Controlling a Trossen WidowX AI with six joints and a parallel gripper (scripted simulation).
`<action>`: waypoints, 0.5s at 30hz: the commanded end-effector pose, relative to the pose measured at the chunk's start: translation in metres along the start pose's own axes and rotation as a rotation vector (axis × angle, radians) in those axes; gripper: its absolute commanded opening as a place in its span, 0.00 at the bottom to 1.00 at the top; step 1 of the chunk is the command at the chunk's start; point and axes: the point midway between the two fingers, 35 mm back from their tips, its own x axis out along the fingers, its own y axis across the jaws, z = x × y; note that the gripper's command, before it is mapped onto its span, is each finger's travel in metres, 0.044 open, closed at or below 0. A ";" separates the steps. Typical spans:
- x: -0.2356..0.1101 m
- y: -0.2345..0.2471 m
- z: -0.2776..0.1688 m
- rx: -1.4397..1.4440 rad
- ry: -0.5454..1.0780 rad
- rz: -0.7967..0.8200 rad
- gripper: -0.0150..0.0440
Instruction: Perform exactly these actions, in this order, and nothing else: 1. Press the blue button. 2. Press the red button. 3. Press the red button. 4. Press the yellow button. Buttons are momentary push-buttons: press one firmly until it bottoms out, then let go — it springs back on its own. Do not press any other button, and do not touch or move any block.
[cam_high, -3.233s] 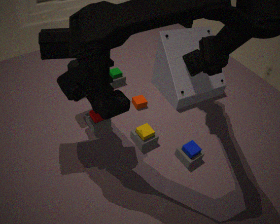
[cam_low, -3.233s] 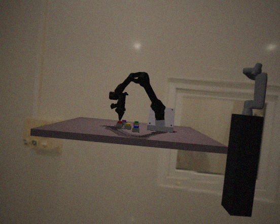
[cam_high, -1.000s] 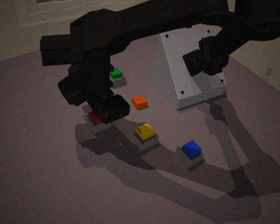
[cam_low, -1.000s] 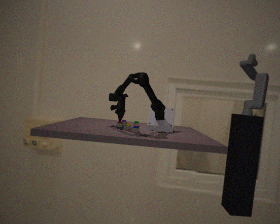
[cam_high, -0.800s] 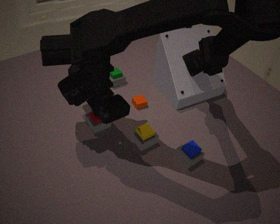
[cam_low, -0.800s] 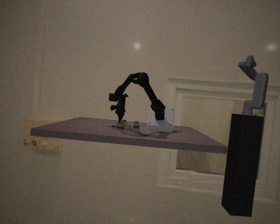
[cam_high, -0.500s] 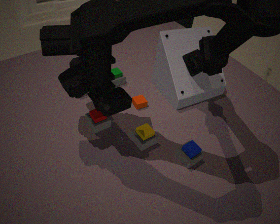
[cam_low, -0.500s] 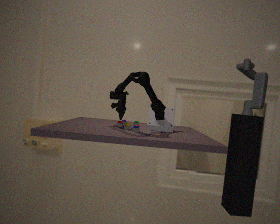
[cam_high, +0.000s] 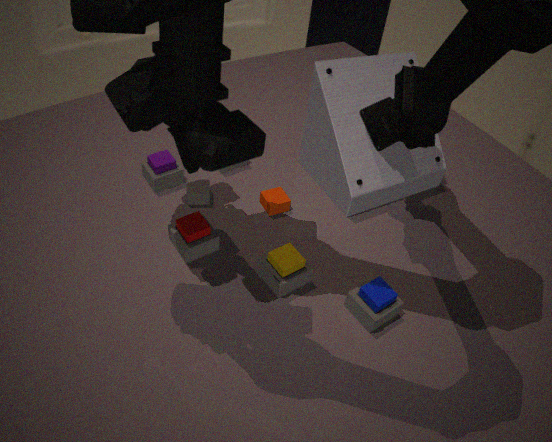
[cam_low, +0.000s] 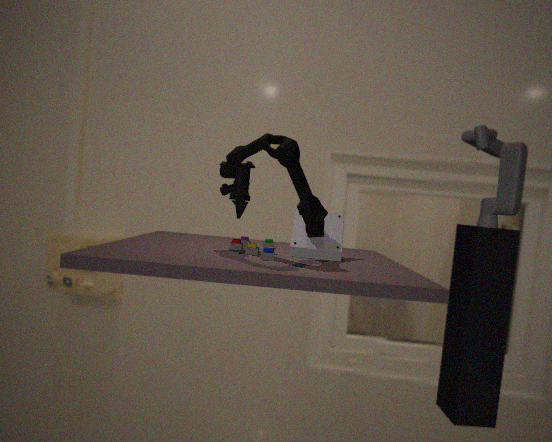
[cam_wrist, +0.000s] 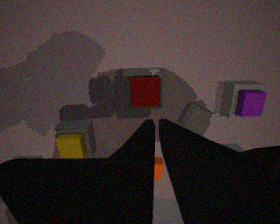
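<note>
My gripper (cam_high: 192, 169) (cam_low: 239, 217) (cam_wrist: 155, 126) is shut and empty, raised well above the table. The red button (cam_high: 193, 226) (cam_low: 236, 241) (cam_wrist: 145, 92) stands up on its grey base, ahead of the fingertips in the wrist view. The yellow button (cam_high: 286, 259) (cam_low: 252, 245) (cam_wrist: 70, 146) stands up on its base, to the left in the wrist view. The blue button (cam_high: 378, 294) (cam_low: 269, 250) stands up at the right of the row in the top view and is outside the wrist view. No fingertip touches a button.
The purple button (cam_high: 162, 161) (cam_wrist: 251, 103) stands behind red. A grey block (cam_high: 199, 194) (cam_wrist: 196, 118) lies between them. An orange block (cam_high: 275, 201) (cam_wrist: 158, 168) lies behind yellow. The green button (cam_low: 269, 241) is behind the gripper in the top view. A white wedge (cam_high: 327, 135) (cam_low: 316, 250) stands behind.
</note>
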 end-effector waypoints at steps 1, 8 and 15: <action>-0.006 0.018 -0.008 -0.007 0.009 0.000 0.29; -0.007 0.088 -0.058 -0.004 0.011 0.003 0.29; -0.005 0.100 -0.071 -0.004 0.011 0.004 0.29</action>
